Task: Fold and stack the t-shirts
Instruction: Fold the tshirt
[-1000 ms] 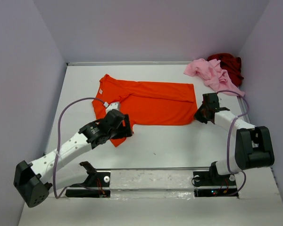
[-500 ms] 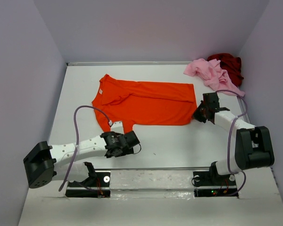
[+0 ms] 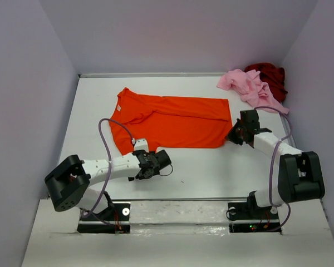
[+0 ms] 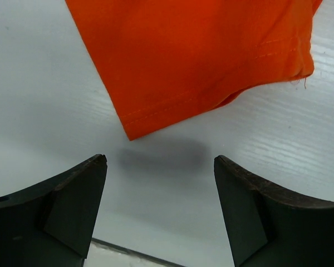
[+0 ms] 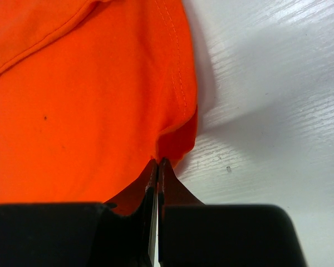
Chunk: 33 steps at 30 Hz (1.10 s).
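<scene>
From above, the orange shirt [image 3: 172, 119] lay flat on the table [image 3: 211, 169], with the pink shirt [image 3: 246, 86] and red shirt [image 3: 271, 74] heaped far right. The left gripper [image 3: 166, 160] reached low, just short of the orange hem; the right gripper [image 3: 234, 136] met its corner. Left wrist: jaws wide, empty. Right wrist: jaws pinched on orange cloth.

White table [image 3: 211, 172], plain lavender walls [image 3: 178, 33] on three sides.

The orange t-shirt [image 3: 172, 119] is plain bright orange with matching stitching. The pink t-shirt [image 3: 247, 86] is light pink and the red t-shirt [image 3: 271, 75] dark red, both unpatterned. The surface [image 3: 211, 167] is white, faintly streaked. The left tool [image 4: 160, 161] and right tool [image 5: 157, 162] are black.
</scene>
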Motion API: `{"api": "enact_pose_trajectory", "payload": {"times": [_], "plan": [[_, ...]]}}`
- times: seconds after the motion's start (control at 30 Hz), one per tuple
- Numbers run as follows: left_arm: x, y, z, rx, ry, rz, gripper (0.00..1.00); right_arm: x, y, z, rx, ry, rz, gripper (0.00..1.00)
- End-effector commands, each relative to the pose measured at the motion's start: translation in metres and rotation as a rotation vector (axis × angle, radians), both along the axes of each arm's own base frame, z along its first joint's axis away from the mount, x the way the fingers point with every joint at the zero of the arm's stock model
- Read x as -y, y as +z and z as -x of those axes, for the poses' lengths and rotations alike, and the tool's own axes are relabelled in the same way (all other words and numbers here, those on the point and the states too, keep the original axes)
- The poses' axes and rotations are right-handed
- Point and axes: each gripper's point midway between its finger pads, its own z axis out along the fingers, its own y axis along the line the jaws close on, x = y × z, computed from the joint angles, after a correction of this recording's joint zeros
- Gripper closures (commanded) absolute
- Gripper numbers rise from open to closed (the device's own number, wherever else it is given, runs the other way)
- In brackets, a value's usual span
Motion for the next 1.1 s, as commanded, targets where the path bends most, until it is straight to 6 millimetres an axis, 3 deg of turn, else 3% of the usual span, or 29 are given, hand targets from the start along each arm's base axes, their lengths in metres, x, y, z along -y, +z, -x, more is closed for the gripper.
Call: {"api": "enact_pose_trajectory", "payload": {"times": [0.0,0.13,0.17,0.27,0.5,0.77,1.07], "plan": [[0.009,-0.008,-0.023,0.058,-0.001,0.009,0.12,-0.003,0.019,-0.006,0.081,0.022,-0.006,1.0],[-0.001,-0.016,-0.032,0.062,0.014,-0.019,0.13,-0.004,0.019,-0.006,0.084,0.026,-0.009,1.0],[-0.005,-0.017,-0.033,0.063,0.024,-0.03,0.21,-0.004,0.018,-0.006,0.081,0.027,-0.01,1.0],[-0.004,-0.018,-0.034,0.069,0.028,-0.013,0.19,-0.004,0.017,-0.006,0.081,0.029,-0.009,1.0],[-0.012,-0.011,-0.022,0.062,0.029,0.032,0.33,-0.004,0.017,-0.005,0.081,0.025,-0.008,1.0],[-0.003,0.001,-0.013,0.033,-0.024,0.045,0.26,-0.003,0.016,-0.005,0.077,0.021,-0.003,1.0],[-0.01,-0.016,-0.012,-0.048,-0.051,-0.102,0.26,-0.003,0.022,-0.005,0.095,0.023,-0.007,1.0]]}}
